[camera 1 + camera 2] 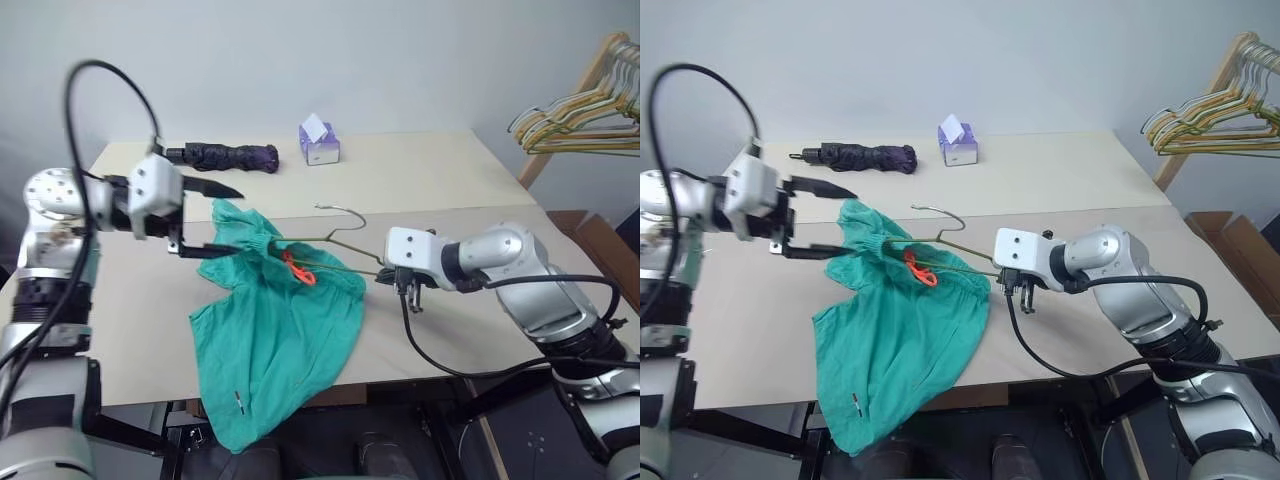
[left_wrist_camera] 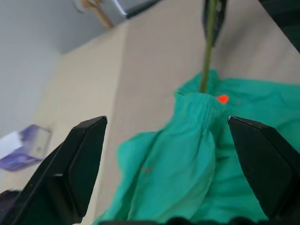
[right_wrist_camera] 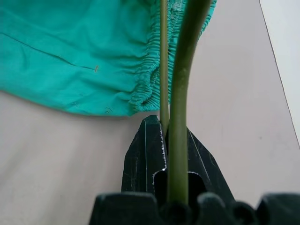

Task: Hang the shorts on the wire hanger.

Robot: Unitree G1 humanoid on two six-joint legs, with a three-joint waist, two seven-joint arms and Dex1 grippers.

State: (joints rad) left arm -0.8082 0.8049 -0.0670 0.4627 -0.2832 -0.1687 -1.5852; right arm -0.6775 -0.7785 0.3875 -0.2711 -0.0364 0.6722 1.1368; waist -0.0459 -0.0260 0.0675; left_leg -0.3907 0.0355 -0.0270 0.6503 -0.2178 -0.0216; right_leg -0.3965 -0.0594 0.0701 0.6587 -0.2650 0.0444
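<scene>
- Midway through the hanging job, the wire hanger (image 1: 330,245) is seen clamped at one end in the right pincer (image 3: 167,140), whose jaws are shut tight on the two olive wires.
- From that grip the hanger is held just above the bench (image 1: 440,180), its far end threaded into the gathered waistband of the shorts (image 1: 275,330), beside the small orange tab (image 1: 300,268).
- Most of the teal shorts are spread on the bench, with one leg draped over the near edge.
- Facing the raised waistband, the left pincer (image 1: 212,220) is held wide open and empty, one finger above the cloth and one level with it.
- For the step to be done well, the waistband edge should be caught between the open fingers, not a loose fold below it, so the cloth can be drawn further along the wire.
- A steady, level hold by the right pincer is judged essential, since a tilted hanger would likely let the fabric slide back off.
- Behind, a folded umbrella (image 1: 225,156) and a tissue box (image 1: 319,143) are left well apart from the work.
</scene>
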